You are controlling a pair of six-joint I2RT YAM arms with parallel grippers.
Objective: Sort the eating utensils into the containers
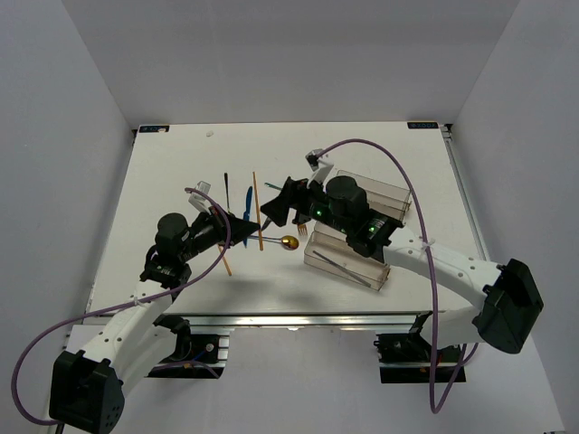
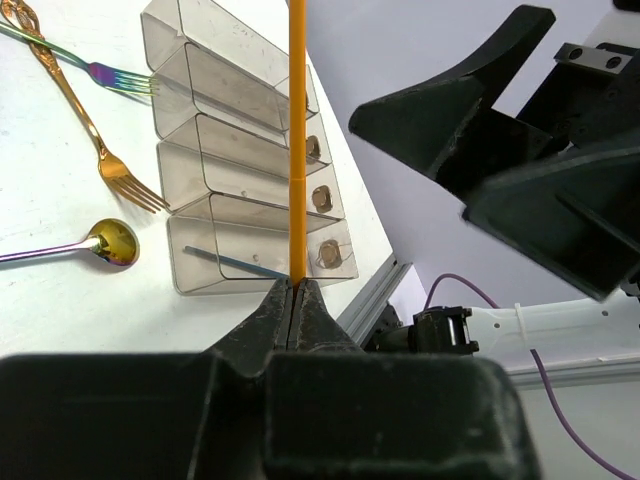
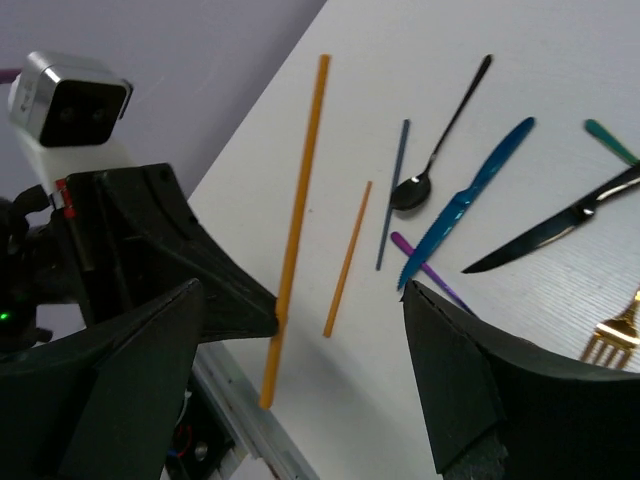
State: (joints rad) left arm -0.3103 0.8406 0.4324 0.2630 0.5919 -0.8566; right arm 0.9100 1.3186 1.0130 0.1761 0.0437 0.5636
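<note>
My left gripper (image 1: 247,221) is shut on a wooden chopstick (image 1: 257,208) and holds it above the table; in the left wrist view the chopstick (image 2: 297,140) rises straight out of the closed jaws (image 2: 296,287). My right gripper (image 1: 279,206) is open and empty, just right of that chopstick (image 3: 297,215). The clear organizer tray (image 1: 380,192) lies to the right, with a dark grey chopstick (image 2: 235,262) in its nearest compartment. On the table lie a second wooden chopstick (image 3: 348,258), another grey chopstick (image 3: 393,195), the black spoon (image 3: 440,135), blue knife (image 3: 468,198), black knife (image 3: 560,222), gold fork (image 2: 90,130), iridescent fork (image 2: 90,68) and gold-bowled spoon (image 2: 113,242).
The utensils lie loose in the middle of the white table, between the two arms and left of the tray (image 2: 200,150). The table's metal front rail (image 2: 375,295) runs just below the tray. Purple cables loop over both arms.
</note>
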